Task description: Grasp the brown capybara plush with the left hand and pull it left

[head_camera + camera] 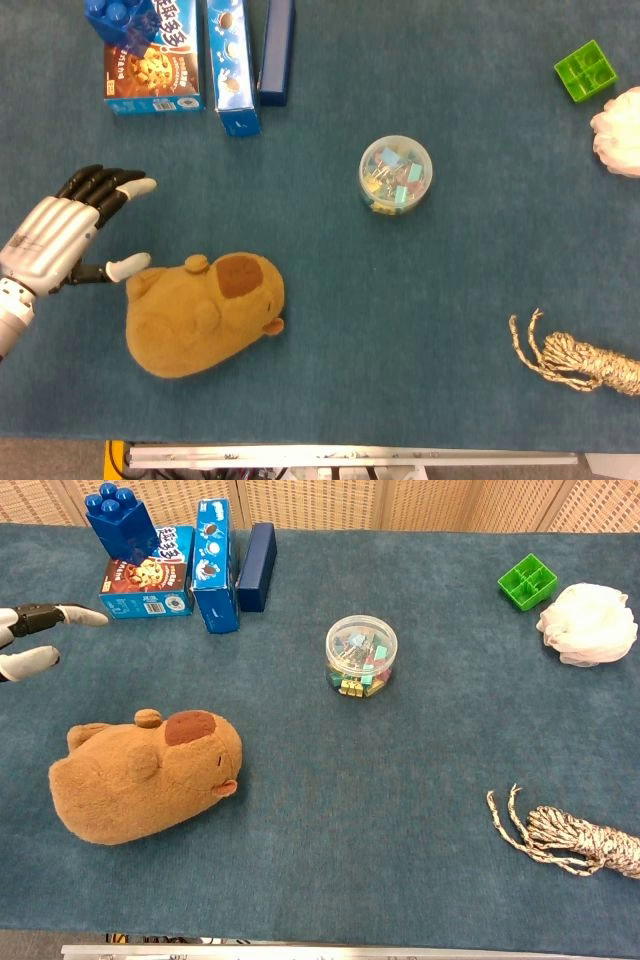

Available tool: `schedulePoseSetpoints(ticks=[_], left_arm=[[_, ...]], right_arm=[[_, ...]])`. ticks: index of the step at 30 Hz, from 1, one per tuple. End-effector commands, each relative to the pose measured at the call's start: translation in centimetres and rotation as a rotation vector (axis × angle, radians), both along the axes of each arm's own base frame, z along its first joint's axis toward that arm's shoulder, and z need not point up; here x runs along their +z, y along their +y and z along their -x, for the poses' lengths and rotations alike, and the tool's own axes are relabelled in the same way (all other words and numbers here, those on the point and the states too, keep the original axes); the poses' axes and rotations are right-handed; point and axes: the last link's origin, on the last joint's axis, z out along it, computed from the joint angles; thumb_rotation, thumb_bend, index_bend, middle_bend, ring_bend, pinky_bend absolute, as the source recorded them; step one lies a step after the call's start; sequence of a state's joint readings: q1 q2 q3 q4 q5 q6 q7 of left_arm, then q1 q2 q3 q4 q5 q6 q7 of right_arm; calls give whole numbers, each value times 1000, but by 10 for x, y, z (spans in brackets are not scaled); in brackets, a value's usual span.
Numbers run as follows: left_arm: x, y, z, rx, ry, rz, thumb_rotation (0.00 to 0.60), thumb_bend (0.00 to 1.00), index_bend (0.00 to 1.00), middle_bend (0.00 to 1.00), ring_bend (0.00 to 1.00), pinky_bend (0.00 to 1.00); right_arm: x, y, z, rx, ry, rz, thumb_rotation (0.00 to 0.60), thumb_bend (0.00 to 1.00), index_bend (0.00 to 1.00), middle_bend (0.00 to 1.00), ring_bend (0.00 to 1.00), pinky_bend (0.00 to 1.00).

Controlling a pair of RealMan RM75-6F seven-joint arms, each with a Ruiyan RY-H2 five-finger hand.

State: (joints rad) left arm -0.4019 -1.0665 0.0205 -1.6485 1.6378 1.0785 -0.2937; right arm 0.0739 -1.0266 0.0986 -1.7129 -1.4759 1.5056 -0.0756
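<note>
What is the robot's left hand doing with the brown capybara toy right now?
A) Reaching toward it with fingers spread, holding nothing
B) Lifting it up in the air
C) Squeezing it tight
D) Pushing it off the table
A: the left hand is open with its fingers apart beside the brown capybara plush, which lies flat on the table, not grasped.

Brown capybara plush (203, 313) (145, 775): tan-brown body, darker brown patch on the snout, small rounded ears. Lies on its side on the blue cloth, head pointing right, rump left. Position: near-left of the clear tub of binder clips (396, 175), well apart from it. Nothing grips it.
</note>
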Motion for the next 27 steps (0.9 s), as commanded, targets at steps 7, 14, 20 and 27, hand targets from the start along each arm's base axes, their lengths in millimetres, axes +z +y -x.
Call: schedulePoseSetpoints(ticks=[7,14,20,27], left_arm=[[-18,-12,2,-6,15,32,0,25,108,103,76,0],[-34,-21,10,15,-2,36,0,24,63,63,67,0],[-46,-30,14,16,16,56,0,24,53,59,58,0],[-56,-33,9,-2,15,62,0,24,30,46,40,0]], right_arm=[[-4,0,3,-11,-4,-14,600,249,319,392,283,233],[-4,2,6,-22,-6,-11,600,249,319,392,283,233],[-3,4,6,-25,-5,-9,600,249,319,392,283,233],[-3,5,6,-24,-4,-8,600,249,320,392,283,234]])
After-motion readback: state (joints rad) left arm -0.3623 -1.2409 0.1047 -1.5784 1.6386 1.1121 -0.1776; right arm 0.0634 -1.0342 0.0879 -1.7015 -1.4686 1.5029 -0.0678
